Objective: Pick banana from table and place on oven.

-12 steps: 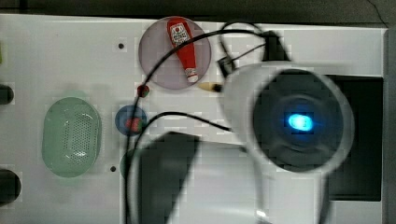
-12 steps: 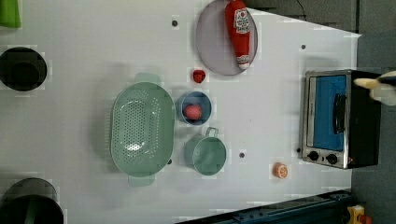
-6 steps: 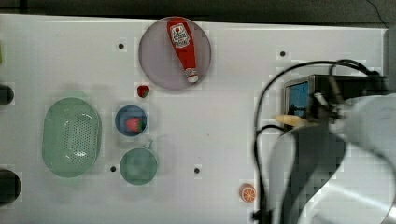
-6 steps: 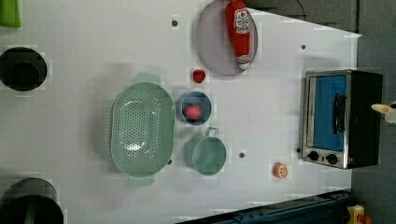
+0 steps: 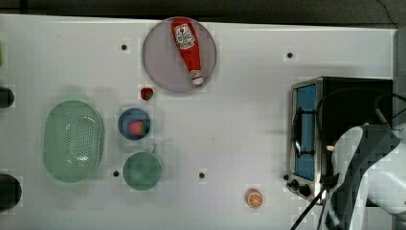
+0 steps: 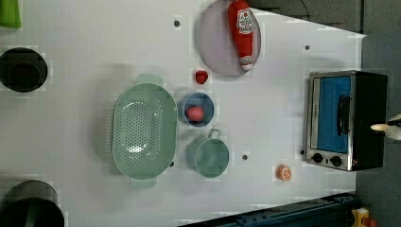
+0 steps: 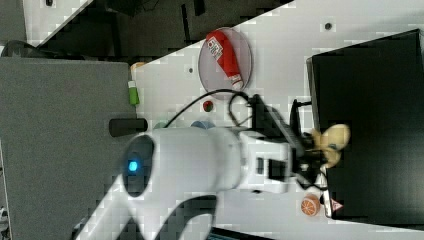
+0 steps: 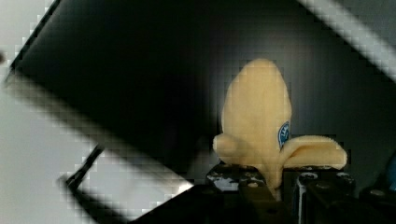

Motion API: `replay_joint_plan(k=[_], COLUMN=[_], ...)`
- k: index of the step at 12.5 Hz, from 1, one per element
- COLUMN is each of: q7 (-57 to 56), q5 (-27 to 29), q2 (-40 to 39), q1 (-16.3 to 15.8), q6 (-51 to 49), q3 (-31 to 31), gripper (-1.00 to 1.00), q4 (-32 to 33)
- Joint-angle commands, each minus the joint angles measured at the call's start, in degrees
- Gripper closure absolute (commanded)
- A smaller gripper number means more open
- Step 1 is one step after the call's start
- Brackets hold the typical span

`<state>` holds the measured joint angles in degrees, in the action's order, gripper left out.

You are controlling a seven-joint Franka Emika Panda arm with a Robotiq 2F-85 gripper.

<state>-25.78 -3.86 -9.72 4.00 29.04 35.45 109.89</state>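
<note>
The carry step was nearly over: the gripper pinched the banana above the oven, over its black top near the front edge. Next, I judge, lowering and releasing.

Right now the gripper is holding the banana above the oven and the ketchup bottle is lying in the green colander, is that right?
Not quite. The ketchup bottle lies on the round plate, as the top view shows; the green colander holds nothing. The gripper does hold the banana above the oven.
</note>
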Motion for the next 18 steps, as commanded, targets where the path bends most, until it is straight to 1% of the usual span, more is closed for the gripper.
replay_joint_plan(k=[1,4,6,7,9,10,12,13,14,16,18], q7=[-13.47,-13.57,-13.71,-14.6,-18.03,-19.81,-18.85,-14.45,-7.64,5.92,17.77], q5=[0.41,1.18,1.18,0.96,0.06,0.06,0.07,0.07,0.06,-0.41,-0.68], q2=[-2.37,-3.95,-3.51,-2.47,0.45,2.27,5.86,7.68,9.45,12.05,13.26], q1=[-0.43,-0.39,-0.39,-0.39,-0.67,-1.13,-2.52,-3.31,-4.08,-5.28,-5.7], q6=[3.33,3.63,3.47,3.35,0.24,-4.15,-15.41,-19.53,-21.62,-23.2,-23.3], q3=[-0.76,-0.76,-0.58,-0.51,-0.75,-1.56,-4.45,-6.64,-9.21,-15.21,-21.64], gripper=[0.32,-0.36,-0.81,-1.0,-1.0,-1.0,-1.0,-1.0,-1.0,-1.0,-1.0], q4=[-1.52,-1.6,-2.14,-3.23,-6.84,-8.67,-11.43,-12.12,-12.14,-11.7,-11.26])
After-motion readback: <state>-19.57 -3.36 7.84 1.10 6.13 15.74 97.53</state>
